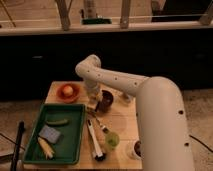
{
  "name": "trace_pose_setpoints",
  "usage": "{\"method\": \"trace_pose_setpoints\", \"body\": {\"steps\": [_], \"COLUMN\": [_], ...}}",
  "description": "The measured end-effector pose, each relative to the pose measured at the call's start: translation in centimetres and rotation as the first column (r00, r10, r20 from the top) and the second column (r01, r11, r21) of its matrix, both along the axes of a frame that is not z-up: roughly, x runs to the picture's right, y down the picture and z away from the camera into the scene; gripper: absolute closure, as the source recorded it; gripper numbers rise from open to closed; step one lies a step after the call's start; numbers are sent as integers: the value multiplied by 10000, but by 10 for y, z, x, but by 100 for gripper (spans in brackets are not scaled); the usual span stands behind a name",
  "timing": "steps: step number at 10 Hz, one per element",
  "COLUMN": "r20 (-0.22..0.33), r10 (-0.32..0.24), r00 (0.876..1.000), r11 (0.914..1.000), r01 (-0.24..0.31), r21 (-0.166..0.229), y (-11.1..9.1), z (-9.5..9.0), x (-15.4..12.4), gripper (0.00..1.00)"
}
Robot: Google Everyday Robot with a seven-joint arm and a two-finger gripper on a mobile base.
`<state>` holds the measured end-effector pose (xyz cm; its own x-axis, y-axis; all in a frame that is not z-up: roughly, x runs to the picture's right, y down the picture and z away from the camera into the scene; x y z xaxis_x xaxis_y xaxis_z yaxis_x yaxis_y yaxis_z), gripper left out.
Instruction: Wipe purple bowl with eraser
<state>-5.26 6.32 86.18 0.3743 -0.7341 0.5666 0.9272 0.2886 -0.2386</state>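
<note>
Camera view: gripper (93, 101) points down over the wooden table (120, 122), at the left rim of the purple bowl (106, 100); bowl lies just beside it at 3 o'clock; small pale eraser (91, 106) shows at the gripper's tip; cannot tell whether it is clamped or loose; orange bowl (67, 91) at 10 o'clock; green tray (75, 145) at 7 o'clock.
</note>
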Motion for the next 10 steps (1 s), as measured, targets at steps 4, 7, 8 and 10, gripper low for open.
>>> {"method": "trace_pose_setpoints", "body": {"steps": [4,7,8,10], "r20": [-512,-853,-939,-1081], "r10": [792,1473,1531,1553], "r00": [9955,9854,9837,9819], "r11": [9968,9888,9879,9876], "r01": [-789,-1448,-1501,-1516], "r21": [79,349,382,418], "y": [3,-20,-29,-48], "z": [-6,0,4,18], "x": [58,82,81,75], "gripper": [100,100,100,100]}}
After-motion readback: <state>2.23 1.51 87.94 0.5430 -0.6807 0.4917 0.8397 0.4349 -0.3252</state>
